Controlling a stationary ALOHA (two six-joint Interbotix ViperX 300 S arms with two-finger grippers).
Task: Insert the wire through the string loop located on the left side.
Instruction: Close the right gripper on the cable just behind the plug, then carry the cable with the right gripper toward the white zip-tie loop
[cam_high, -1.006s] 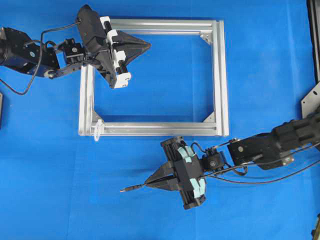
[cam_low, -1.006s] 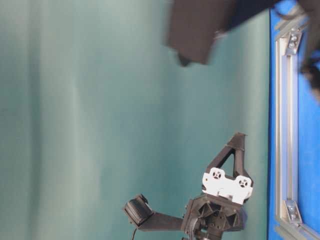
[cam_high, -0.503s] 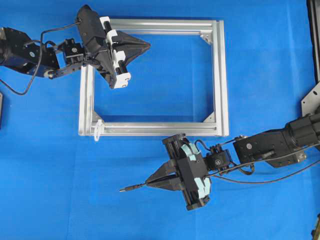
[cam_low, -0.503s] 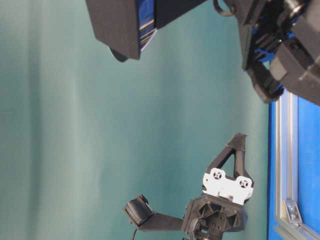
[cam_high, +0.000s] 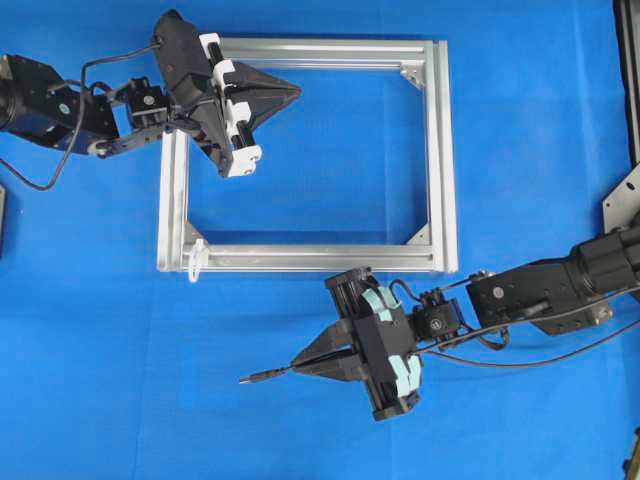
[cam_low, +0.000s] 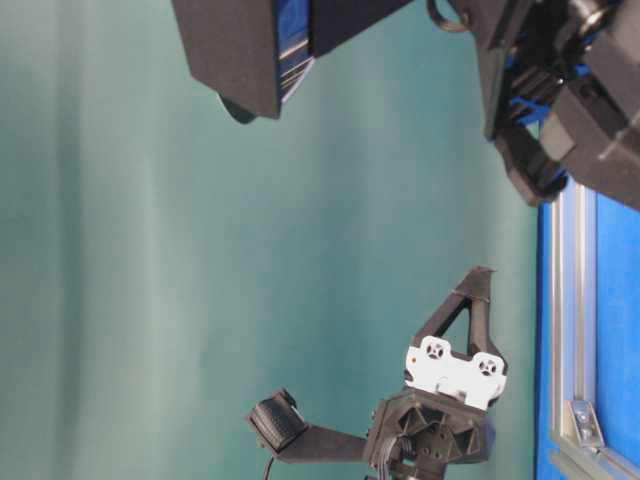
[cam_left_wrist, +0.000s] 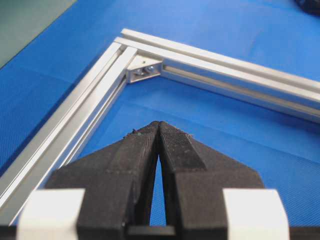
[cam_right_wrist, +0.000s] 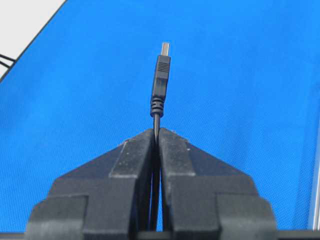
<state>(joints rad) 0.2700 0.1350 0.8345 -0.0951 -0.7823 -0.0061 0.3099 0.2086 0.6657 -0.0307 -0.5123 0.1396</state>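
The wire (cam_high: 262, 376) is a thin black cable ending in a small plug (cam_right_wrist: 161, 75) that points left over the blue mat. My right gripper (cam_high: 297, 367) is shut on it just behind the plug, and in the right wrist view the cable runs between the closed fingers (cam_right_wrist: 156, 131). The string loop (cam_high: 195, 258) is a small white ring at the lower left corner of the aluminium frame (cam_high: 440, 150), up and to the left of the plug. My left gripper (cam_high: 297, 91) is shut on nothing above the frame's upper left part, with its tips (cam_left_wrist: 158, 123) touching.
The silver frame lies flat on the blue mat, and its corner bracket (cam_left_wrist: 142, 71) sits ahead of the left gripper. The wire's slack trails right under the right arm (cam_high: 540, 295). A metal bracket (cam_high: 625, 200) stands at the right edge.
The right arm shifted a little and its wrist tilted slightly, with the plug staying almost in place. In the table-level view that arm now fills the top. The left arm has not moved.
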